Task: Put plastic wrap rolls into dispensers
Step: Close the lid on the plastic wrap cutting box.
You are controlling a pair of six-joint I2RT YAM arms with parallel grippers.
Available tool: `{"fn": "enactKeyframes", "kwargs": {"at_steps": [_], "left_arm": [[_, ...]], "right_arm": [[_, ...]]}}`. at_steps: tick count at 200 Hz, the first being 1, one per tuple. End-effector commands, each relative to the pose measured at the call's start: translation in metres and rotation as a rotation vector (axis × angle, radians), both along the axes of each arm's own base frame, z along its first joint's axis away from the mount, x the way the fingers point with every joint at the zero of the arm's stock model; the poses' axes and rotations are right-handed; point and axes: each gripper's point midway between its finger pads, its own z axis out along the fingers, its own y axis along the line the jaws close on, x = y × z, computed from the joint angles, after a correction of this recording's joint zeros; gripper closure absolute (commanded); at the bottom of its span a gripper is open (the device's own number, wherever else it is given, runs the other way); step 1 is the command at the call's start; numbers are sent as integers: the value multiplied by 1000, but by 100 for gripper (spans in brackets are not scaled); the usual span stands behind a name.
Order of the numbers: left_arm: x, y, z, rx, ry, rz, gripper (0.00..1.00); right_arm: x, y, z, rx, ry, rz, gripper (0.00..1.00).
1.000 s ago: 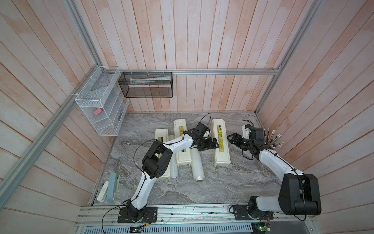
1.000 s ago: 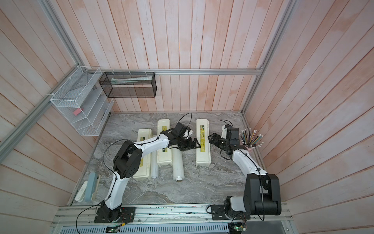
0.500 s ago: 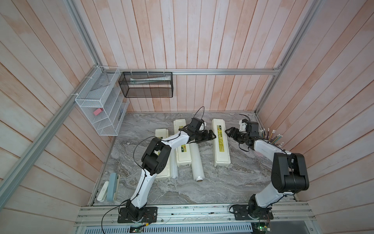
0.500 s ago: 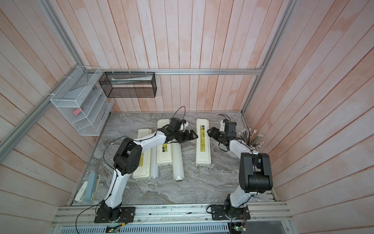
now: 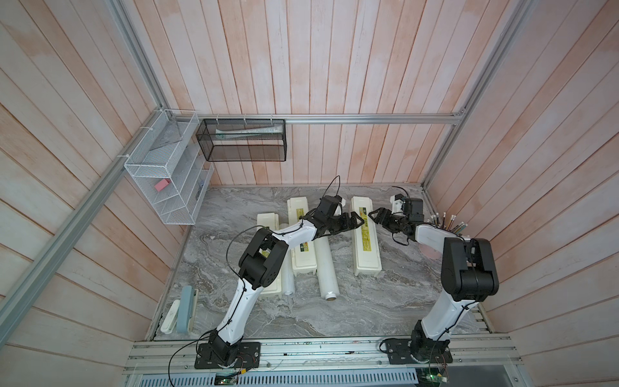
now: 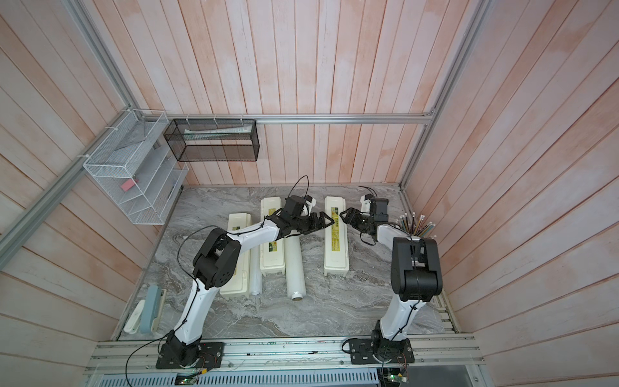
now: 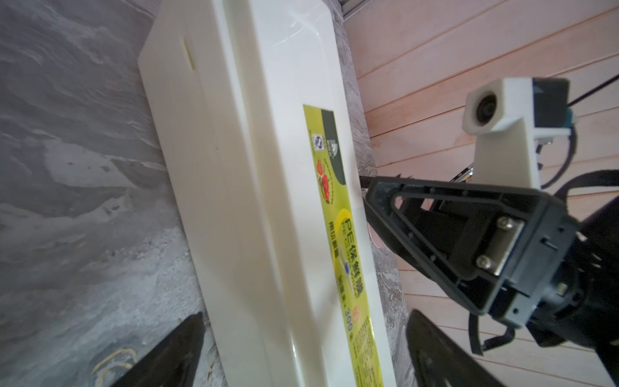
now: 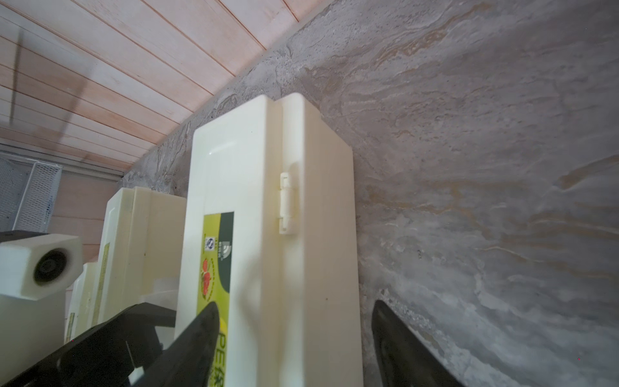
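Three dispensers lie lengthwise on the desk [image 5: 351, 311], roughly parallel.

Right dispenser [image 5: 365, 241]: set apart from the other two, toward the robot's right. Lid shut, yellow-green label up. The right wrist view shows a hinge on its long side.

Middle dispenser [image 5: 303, 254]: label up, far end passing under the left arm.

Left dispenser [image 5: 266, 221]: partly hidden behind that arm's elbow.

Two rolls in sight, both outside the boxes. Thicker roll [image 5: 324, 268] lies on the desk just beside the middle dispenser and parallel to it, cardboard core showing at the near end. Thinner roll [image 5: 287, 278] sits in the gap between the left and middle dispensers.

Left hand [image 5: 359, 222]: spread wide, holding nothing. In the left wrist view its fingers [image 7: 174, 348] stand on either side of the right dispenser, box between them.

Right hand [image 5: 372, 215]: reaches in from the opposite side, jaws partly apart, nothing held. One of its fingers [image 8: 201, 338] is over the label, the other outside the hinged wall above bare desk. Cannot tell whether the inner finger touches the lid.

In both top views the two hands' tips nearly meet over this dispenser's far half.

Farther out: pencil cup [image 5: 452, 223] at the right wall. White wire rack [image 5: 160, 201] on the left wall, with a pink block [image 5: 161, 184] in it. Black mesh basket [image 5: 241, 147] on the back wall.
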Motion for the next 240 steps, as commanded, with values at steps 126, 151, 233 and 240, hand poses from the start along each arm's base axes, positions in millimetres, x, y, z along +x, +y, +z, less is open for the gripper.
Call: {"fn": "enactKeyframes", "kwargs": {"at_steps": [126, 151, 233, 240], "left_arm": [[39, -6, -28, -143, 74, 114, 18], [43, -5, -31, -165, 89, 123, 21], [43, 0, -63, -157, 207, 151, 43], [43, 0, -62, -164, 209, 147, 44]], "right_arm": [[10, 29, -34, 41, 63, 146, 27], [11, 31, -41, 40, 78, 150, 27], [17, 38, -58, 34, 148, 169, 42], [18, 39, -58, 30, 152, 172, 42]]}}
